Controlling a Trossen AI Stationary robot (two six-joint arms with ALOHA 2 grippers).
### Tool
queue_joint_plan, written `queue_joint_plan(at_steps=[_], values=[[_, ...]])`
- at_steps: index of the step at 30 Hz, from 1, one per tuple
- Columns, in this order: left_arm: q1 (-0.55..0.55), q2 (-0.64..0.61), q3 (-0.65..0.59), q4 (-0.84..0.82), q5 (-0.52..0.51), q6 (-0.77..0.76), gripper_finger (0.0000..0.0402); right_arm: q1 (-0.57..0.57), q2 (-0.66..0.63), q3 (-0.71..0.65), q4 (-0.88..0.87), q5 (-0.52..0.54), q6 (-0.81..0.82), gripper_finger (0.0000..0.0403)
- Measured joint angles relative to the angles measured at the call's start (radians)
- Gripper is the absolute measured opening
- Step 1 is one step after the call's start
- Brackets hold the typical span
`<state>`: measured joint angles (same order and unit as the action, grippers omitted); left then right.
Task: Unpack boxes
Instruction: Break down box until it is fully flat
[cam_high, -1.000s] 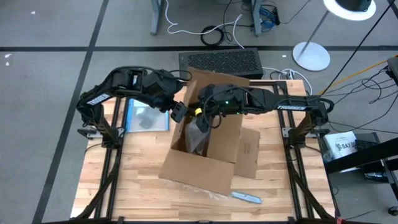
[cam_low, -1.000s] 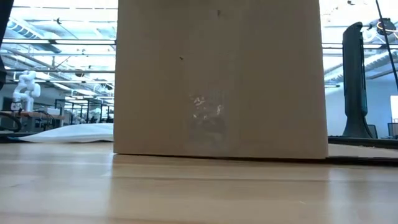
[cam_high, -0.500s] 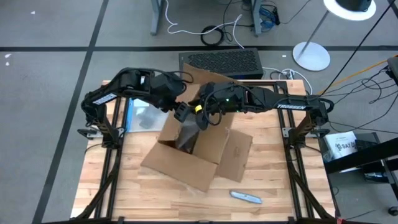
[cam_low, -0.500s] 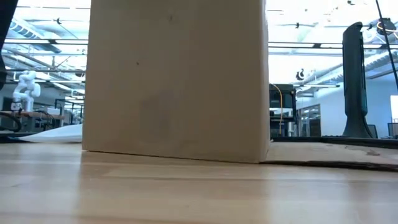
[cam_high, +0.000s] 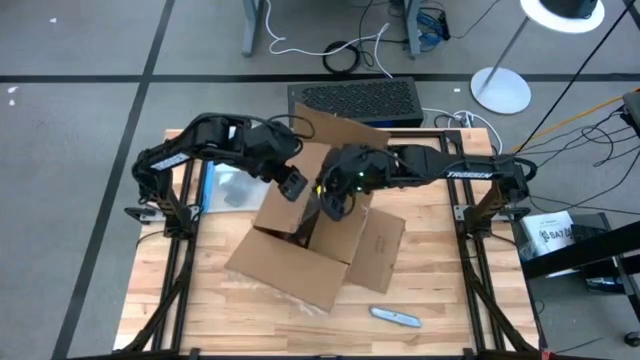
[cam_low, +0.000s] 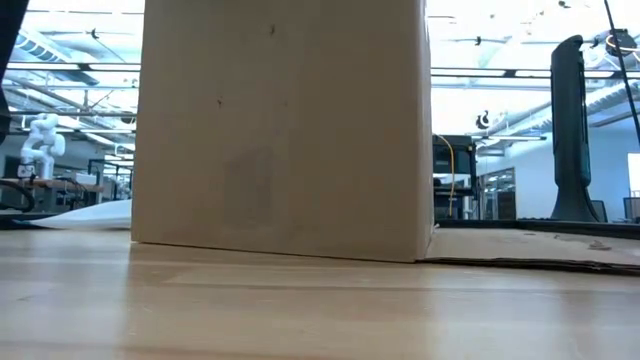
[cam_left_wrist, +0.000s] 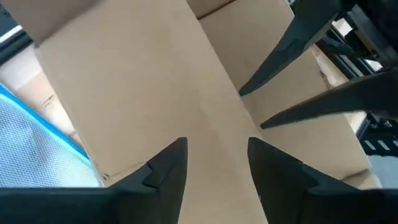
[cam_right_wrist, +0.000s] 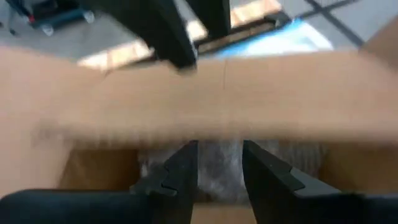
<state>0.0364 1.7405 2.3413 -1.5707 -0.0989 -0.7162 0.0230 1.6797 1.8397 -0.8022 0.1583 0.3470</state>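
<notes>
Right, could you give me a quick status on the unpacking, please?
Left gripper closed on the box wall. Right gripper open over the box's opening. Nothing lifted out. Nothing blocking.

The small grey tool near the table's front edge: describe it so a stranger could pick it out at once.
Start from the open cardboard box in the middle of the wooden table. Move past the box's flat flap toward the table's front edge: a small, slim grey tool lies alone on bare wood. It is the only loose metallic-looking item there, possibly a box cutter.
</notes>
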Motion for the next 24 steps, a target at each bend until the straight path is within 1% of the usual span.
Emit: queue_joint_plan(at_steps=[3, 4, 6, 8, 10, 13, 15, 18, 21, 24], values=[[-0.011, -0.001, 0.0, 0.0, 0.04, 0.024, 0.0171, 0.028, -0.017, 0.0, -0.082, 0.047, 0.004, 0.0116], [-0.013, -0.001, 0.0, 0.0, 0.071, 0.019, 0.0171, 0.039, -0.025, 0.0, -0.1, 0.072, -0.003, 0.0116], [-0.013, -0.002, 0.0, 0.018, 0.148, 0.015, 0.0171, 0.059, -0.048, 0.0, -0.095, 0.086, -0.034, 0.0116], [-0.013, -0.003, 0.0, 0.08, 0.23, 0.016, 0.017, 0.073, -0.072, 0.0, -0.087, 0.105, -0.042, 0.0116], [-0.013, -0.003, 0.0, 0.147, 0.288, 0.008, 0.017, 0.075, -0.095, 0.0, -0.108, 0.106, -0.034, 0.0116], [-0.013, -0.003, 0.0, 0.206, 0.312, -0.076, 0.017, 0.075, -0.121, 0.0, -0.159, 0.135, -0.016, 0.0116], [-0.012, -0.003, 0.0, 0.278, 0.335, -0.135, 0.017, 0.084, -0.134, 0.0, -0.178, 0.155, -0.012, 0.0116], [-0.01, -0.003, 0.0, 0.398, 0.352, -0.14, 0.017, 0.099, -0.137, 0.0, -0.173, 0.152, -0.011, 0.0116], [-0.011, -0.003, 0.001, 0.452, 0.362, -0.216, 0.017, 0.111, -0.135, 0.0, -0.169, 0.153, -0.009, 0.0116], [-0.011, -0.003, 0.001, 0.507, 0.408, -0.21, 0.017, 0.117, -0.131, 0.0, -0.159, 0.157, -0.008, 0.0116]])
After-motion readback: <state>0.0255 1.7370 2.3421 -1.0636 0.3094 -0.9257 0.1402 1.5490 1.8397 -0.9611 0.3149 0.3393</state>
